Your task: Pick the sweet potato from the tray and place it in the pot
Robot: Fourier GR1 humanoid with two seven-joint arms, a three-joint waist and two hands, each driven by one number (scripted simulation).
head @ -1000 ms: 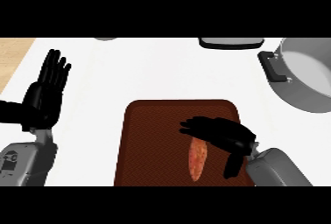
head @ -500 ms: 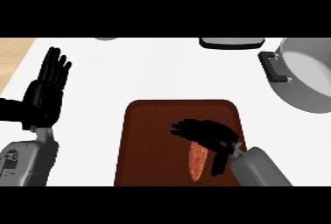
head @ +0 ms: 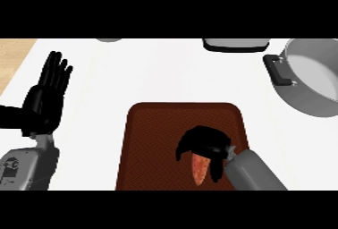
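Observation:
An orange sweet potato [head: 199, 169] lies on the dark red-brown tray [head: 152, 134] near its lower right part. My right hand [head: 206, 142] sits directly over the potato's upper end, its fingers curled down around it and hiding that end. The grey pot [head: 315, 80] with a black handle [head: 277, 69] stands at the far right, well away from the hand. My left hand [head: 45, 96] rests open at the left edge, fingers pointing up.
A grey lid or dish [head: 235, 44] sits at the top edge right of centre, and a small grey object [head: 109, 40] shows at the top left. A wooden strip [head: 12, 53] borders the white counter [head: 152, 71] on the left.
My right hand has swung down and leftward onto the sweet potato and its fingers have curled over the potato's upper end. The left hand has not moved.

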